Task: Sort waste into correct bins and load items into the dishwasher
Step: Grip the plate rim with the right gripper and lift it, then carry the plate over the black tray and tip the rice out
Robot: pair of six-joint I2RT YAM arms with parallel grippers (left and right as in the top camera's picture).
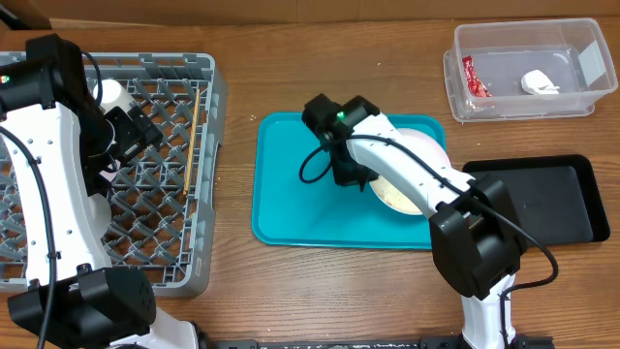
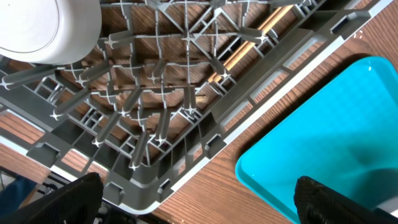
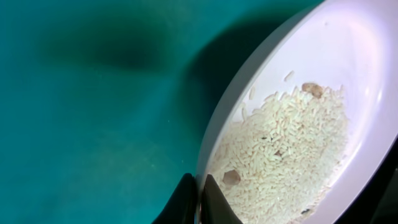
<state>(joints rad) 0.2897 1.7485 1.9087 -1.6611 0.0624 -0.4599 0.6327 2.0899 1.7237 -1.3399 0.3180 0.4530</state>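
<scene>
The large white plate (image 3: 348, 74) is held up over the right side of the teal tray (image 1: 300, 194). A heap of rice (image 3: 292, 149) sits on it. The right fingers (image 3: 182, 202) pinch the plate's rim, one on each side of the thin edge.

I think the job now is to get the rice off the plate and into a bin. The grip holds only the edge of a big plate, so it must be tight. Move slowly and hold the plate flat, so no grains roll onto the teal tray. The black tray (image 1: 542, 199) sits just right of the teal tray, so it is the closest bin. The clear tub (image 1: 581, 58), behind and to the right of the teal tray, holds the red wrapper (image 1: 473, 78) and white scrap (image 1: 540, 83). Tip only once the plate is over a bin.

The right arm reaches over the teal tray's right half, bent, its wrist pointing down at the plate. The left arm hangs over the dish rack (image 1: 165, 223), left of the teal tray. The left fingers (image 2: 68, 199) are spread wide and hold nothing.
</scene>
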